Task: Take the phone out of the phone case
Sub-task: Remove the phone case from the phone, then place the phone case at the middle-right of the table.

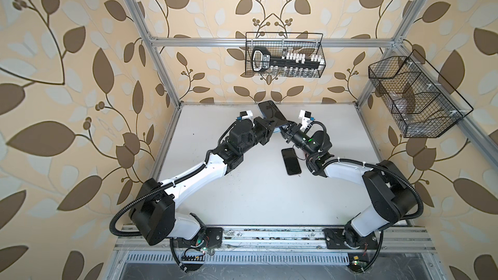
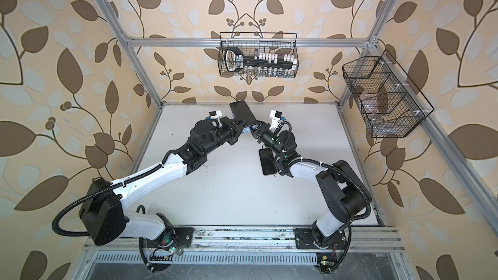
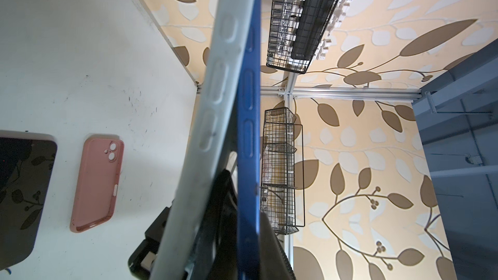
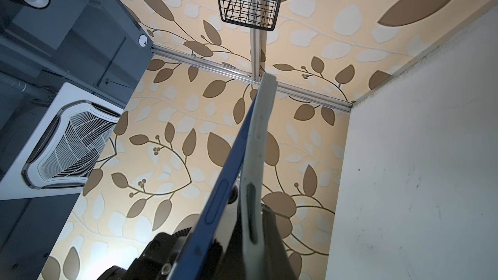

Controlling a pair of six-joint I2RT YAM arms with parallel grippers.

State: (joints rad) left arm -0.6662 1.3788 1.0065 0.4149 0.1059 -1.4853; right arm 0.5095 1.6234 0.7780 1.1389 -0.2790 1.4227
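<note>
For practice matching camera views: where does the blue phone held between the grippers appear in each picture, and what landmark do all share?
In a top view: phone, dark screen, raised over the table's far middle.
In a top view: same place.
Left wrist: phone's blue edge, close up, beside the grey case.
Right wrist: phone's blue edge beside the case.
Shared landmark: wire basket.

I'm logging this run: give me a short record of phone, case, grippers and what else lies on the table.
blue phone: raised, peeled from grey case at the gripped end, far end seated
left gripper: shut on blue phone
right gripper: shut on grey case
table: second phone and pink case lying flat
task: unfinished
</note>
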